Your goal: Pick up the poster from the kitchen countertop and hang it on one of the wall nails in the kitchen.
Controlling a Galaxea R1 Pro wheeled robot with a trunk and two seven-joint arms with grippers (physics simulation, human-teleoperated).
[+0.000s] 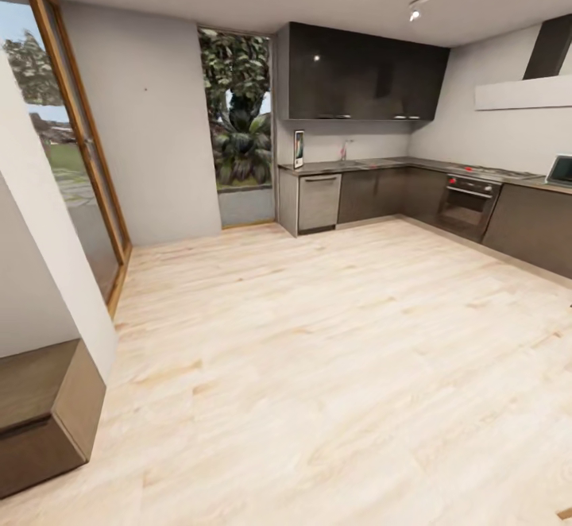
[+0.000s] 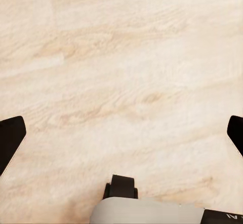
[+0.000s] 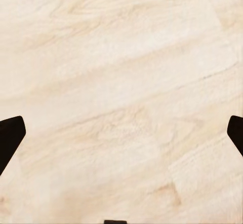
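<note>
Left pincer (image 2: 121, 133): my fingers (image 2: 10, 138) sit at the far edges of the left wrist view, spread wide, nothing between them, just pale wood floor (image 2: 126, 57) below.
Right pincer (image 3: 121, 133): same on my right; fingertips (image 3: 10, 135) wide apart, holding nothing, plank floor under them.
Window wall: tall wood-framed glass door (image 1: 75, 160) at left of the head view, narrow window (image 1: 237, 113) w/ plants beyond it.
Poster (image 1: 299, 149): stands upright at the left end of the kitchen countertop (image 1: 373, 164), near the window, against the wall. Well apart from both my pincers, across the open floor.
Countertop run: grey slab over dark cabinets (image 1: 381, 192), dishwasher (image 1: 319, 202) just below the poster, tap (image 1: 345, 149) further right, oven (image 1: 467, 206) and hob past the corner.
Hard to see: poster is tiny; art is a colour smear, lettering can't be read. Tap is a thin blur. A screen-like thing (image 1: 561, 170) at the right edge is cut off.
Writing: partial pale letters on the black part at the edge of the left wrist view, cropped, unreadable.
Wall: a small dark speck (image 1: 144, 89) on the grey wall left of the window; can't tell what it is.
</note>
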